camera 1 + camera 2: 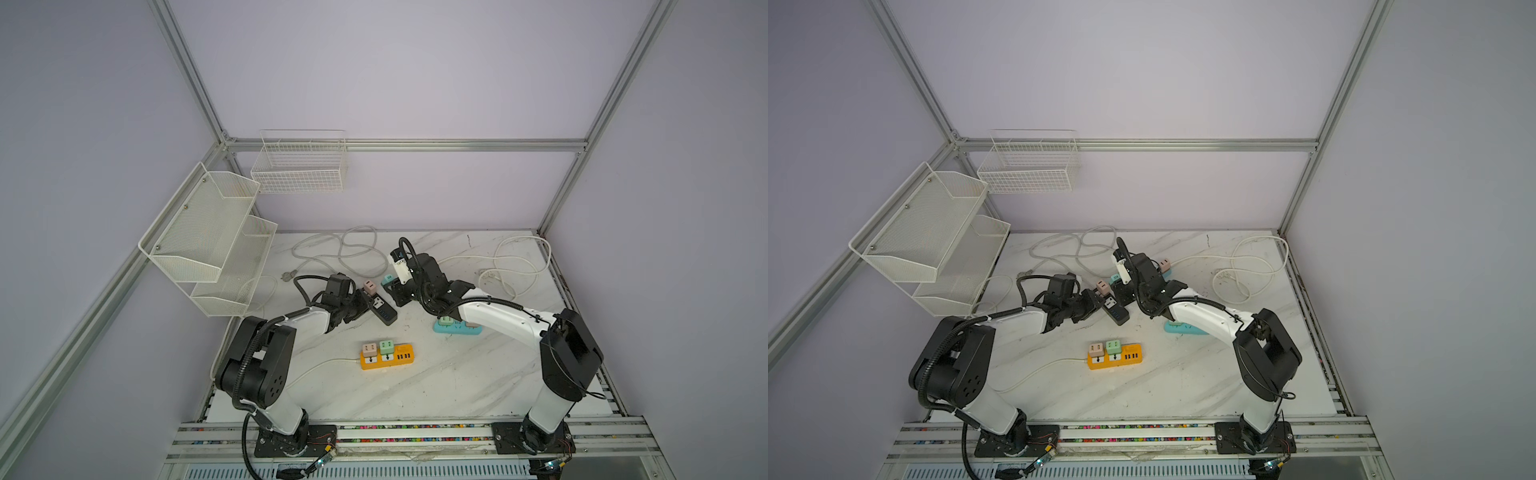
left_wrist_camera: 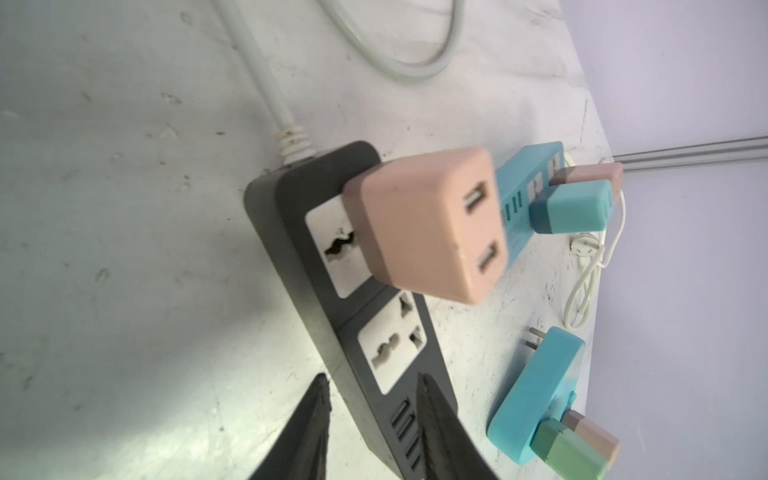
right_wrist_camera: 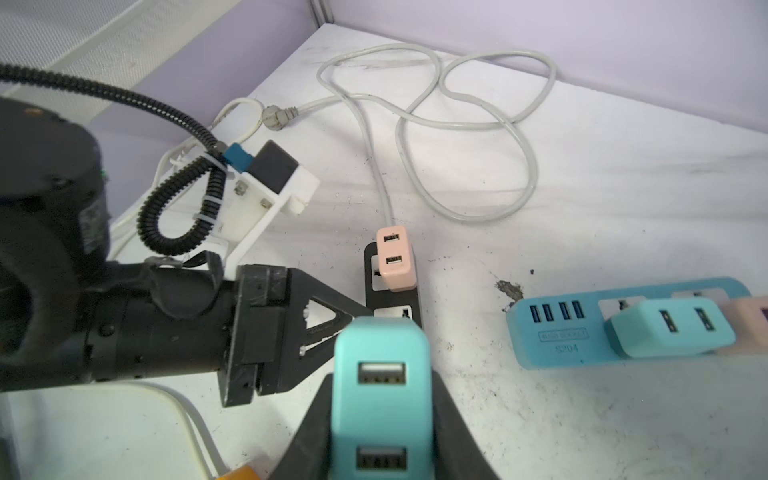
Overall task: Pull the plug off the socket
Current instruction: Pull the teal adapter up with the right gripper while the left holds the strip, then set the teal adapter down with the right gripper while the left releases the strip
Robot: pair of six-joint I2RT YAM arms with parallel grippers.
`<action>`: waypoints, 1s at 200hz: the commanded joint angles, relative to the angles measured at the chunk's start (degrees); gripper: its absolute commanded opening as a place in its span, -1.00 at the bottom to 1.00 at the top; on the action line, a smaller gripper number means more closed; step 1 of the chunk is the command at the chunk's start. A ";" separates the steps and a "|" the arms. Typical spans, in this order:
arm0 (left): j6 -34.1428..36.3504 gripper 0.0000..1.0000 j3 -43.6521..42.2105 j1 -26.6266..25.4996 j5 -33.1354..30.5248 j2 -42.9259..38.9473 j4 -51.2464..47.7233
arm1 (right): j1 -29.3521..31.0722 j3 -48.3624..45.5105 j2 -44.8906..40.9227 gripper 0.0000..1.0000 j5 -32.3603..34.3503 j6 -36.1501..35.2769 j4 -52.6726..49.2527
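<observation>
The right wrist view shows right claw [image 3: 382,399] clamped on teal plug [image 3: 380,353]; left wrist view shows left claw [image 2: 372,380] astride black strip [image 2: 297,257], grip unclear.

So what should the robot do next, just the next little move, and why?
Probably the right claw should carry the teal plug aside and lower it onto the table. It grips that plug clear of the black strip, where one socket stands empty. The pink plug is plugged in beside it, and the left claw straddles the strip's end.
</observation>
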 commanded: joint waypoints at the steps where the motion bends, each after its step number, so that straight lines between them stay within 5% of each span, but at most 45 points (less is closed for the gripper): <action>1: -0.41 -0.19 0.67 -0.83 -0.11 -4.26 -0.14 | -1.71 -4.50 -4.76 -0.93 -1.30 8.13 4.93; 96: -0.59 0.01 -6.80 -6.19 -6.63 -19.24 -2.88 | -3.80 -22.50 -8.64 -0.93 -0.60 26.89 21.35; 200: -1.56 0.13 -7.54 -12.38 -11.02 -19.22 -3.64 | -3.97 -20.21 3.03 -0.95 1.28 31.22 25.16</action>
